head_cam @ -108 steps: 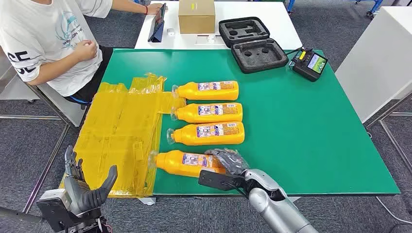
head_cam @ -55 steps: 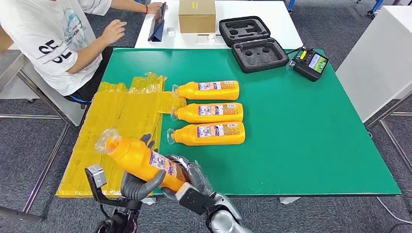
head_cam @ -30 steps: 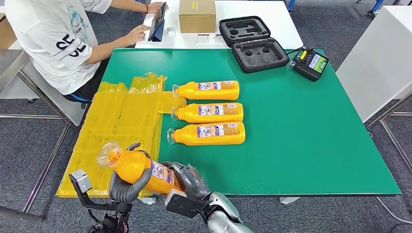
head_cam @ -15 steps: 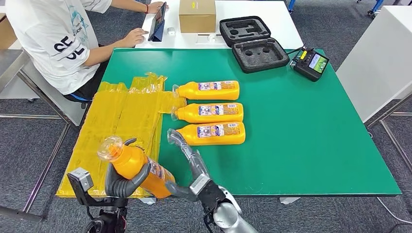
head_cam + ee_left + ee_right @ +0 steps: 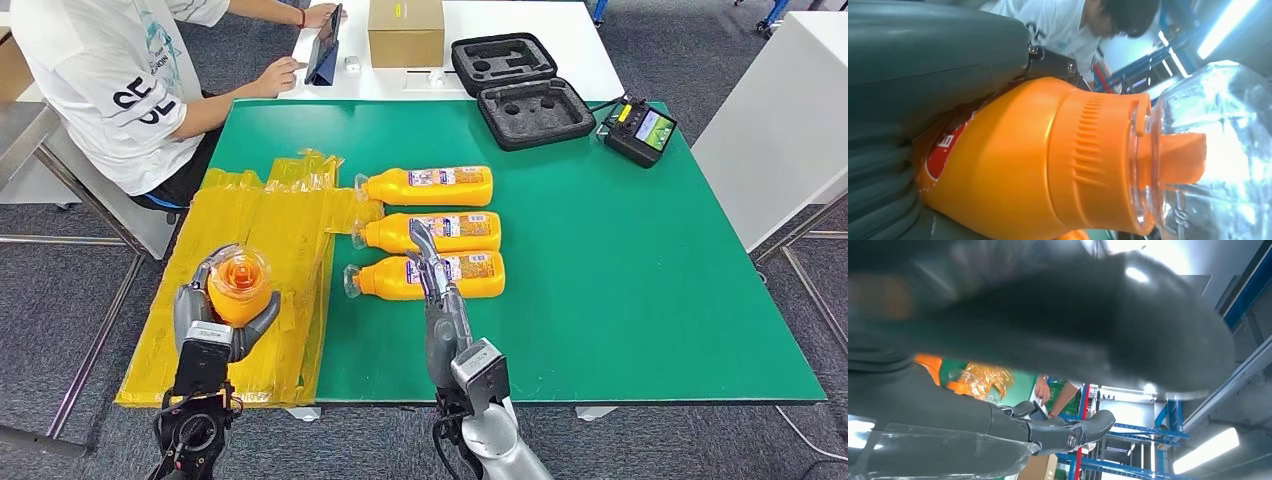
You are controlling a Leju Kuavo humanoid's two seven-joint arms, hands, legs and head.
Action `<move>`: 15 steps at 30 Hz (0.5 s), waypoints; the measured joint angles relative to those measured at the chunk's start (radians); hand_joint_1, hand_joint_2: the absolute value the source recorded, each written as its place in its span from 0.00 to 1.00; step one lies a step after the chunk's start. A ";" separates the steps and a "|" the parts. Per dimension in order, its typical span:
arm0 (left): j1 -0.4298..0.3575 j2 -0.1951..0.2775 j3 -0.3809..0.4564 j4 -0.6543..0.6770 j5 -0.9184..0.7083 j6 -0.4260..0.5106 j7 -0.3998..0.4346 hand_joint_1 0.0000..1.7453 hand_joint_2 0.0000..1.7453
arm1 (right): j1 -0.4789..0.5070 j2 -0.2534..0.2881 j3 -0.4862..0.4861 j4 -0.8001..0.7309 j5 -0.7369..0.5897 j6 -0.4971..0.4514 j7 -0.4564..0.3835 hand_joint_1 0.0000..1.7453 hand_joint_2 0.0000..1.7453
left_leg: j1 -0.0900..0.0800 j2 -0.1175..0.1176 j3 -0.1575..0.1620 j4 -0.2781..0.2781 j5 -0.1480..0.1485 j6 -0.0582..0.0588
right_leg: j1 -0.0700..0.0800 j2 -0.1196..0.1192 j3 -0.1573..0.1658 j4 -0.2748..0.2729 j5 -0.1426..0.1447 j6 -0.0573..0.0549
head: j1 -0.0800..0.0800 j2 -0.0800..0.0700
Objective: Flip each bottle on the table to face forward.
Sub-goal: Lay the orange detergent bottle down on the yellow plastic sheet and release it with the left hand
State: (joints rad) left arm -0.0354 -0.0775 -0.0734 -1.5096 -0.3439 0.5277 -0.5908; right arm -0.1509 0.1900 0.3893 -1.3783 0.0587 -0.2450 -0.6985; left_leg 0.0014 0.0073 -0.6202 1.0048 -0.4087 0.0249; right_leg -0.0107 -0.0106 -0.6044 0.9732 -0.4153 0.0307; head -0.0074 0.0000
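Orange bottle [image 5: 238, 288] sits gripped in my left hand [image 5: 222, 322]; right hand [image 5: 437, 292] empty, fingers straight; I should lay it label-up.

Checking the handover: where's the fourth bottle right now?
In the head view, the left hand grips the fourth bottle upright over the yellow sheets, left of the three lying bottles.

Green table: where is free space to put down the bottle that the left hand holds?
The green table is bare right of the three lying bottles, and along its near edge. The left hand holds the bottle above the crowded yellow bags.
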 joint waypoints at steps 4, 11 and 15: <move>-0.075 0.041 0.000 0.042 -0.209 0.044 0.089 1.00 1.00 | 0.000 0.000 0.004 -0.007 0.015 -0.004 0.000 0.00 0.00 | 0.000 0.000 0.000 0.000 0.000 0.000 | 0.000 0.000 0.000 0.000 0.000 0.000 | 0.000 0.000; -0.196 0.112 -0.019 0.149 -0.439 -0.029 0.228 0.99 1.00 | -0.009 0.001 0.014 -0.009 0.017 0.005 0.000 0.00 1.00 | 0.000 0.000 0.000 0.000 0.002 0.000 | 0.000 0.000 0.000 0.000 0.000 0.000 | 0.000 0.000; -0.290 0.151 -0.067 0.302 -0.565 -0.148 0.283 1.00 1.00 | -0.036 0.005 0.035 -0.009 0.069 0.020 0.012 0.00 1.00 | 0.000 0.000 0.000 0.000 0.002 0.000 | 0.000 0.000 0.000 0.000 0.001 0.000 | 0.000 0.000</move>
State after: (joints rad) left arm -0.3253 0.0736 -0.1406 -1.2077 -0.9087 0.3795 -0.3075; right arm -0.1869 0.1945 0.4239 -1.3870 0.1278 -0.2250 -0.6865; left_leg 0.0014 0.0074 -0.6204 1.0048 -0.4069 0.0248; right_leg -0.0107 -0.0105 -0.6044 0.9736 -0.4145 0.0308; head -0.0073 0.0000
